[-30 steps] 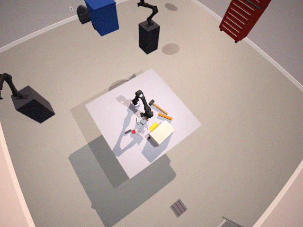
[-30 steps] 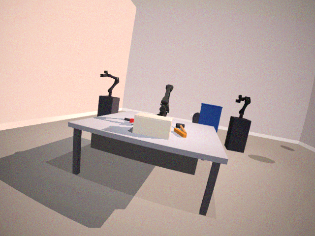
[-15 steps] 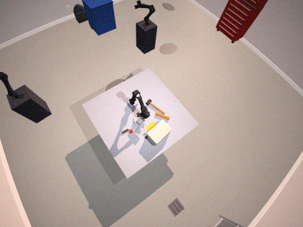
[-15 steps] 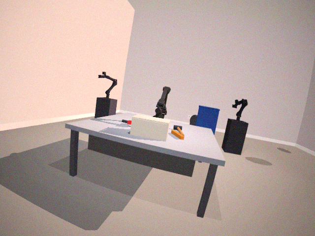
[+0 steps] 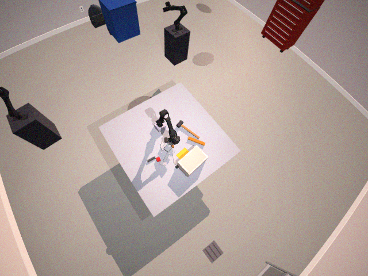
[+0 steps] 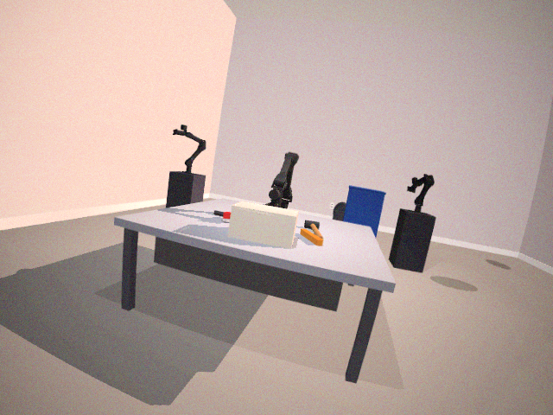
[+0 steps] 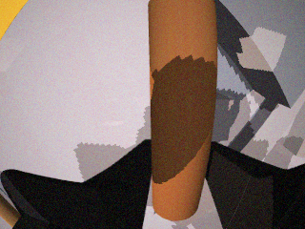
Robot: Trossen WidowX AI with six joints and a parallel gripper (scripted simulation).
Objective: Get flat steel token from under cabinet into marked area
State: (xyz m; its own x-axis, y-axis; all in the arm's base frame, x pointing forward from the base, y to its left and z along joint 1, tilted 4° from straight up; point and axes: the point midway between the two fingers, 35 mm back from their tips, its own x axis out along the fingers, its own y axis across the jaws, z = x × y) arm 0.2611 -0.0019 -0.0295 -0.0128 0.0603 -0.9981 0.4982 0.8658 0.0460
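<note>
The hand (image 5: pixel 172 145) (image 7: pixel 178 191) was clamped on a rounded orange-brown handle (image 7: pixel 183 110) above the worktop (image 5: pixel 125 130) (image 6: pixel 339 250). The cream cabinet (image 5: pixel 192 160) (image 6: pixel 262 225) stood near a yellow patch (image 5: pixel 181 153) (image 7: pixel 10 13); where the steel token lay, I couldn't tell.

Hammer (image 5: pixel 189 130) (image 6: pixel 315 229) and block (image 5: pixel 196 141) (image 6: pixel 311 237) lie beside the cabinet (image 5: pixel 192 160) (image 6: pixel 263 225)

Top view: high, steep down on whole table (image 5: pixel 214 133) (image 6: pixel 339 263). Exterior: low, sidelong, cabinet (image 5: pixel 192 160) (image 6: pixel 262 225) near. Wrist: close-up. Top, exterior share tabletop.
</note>
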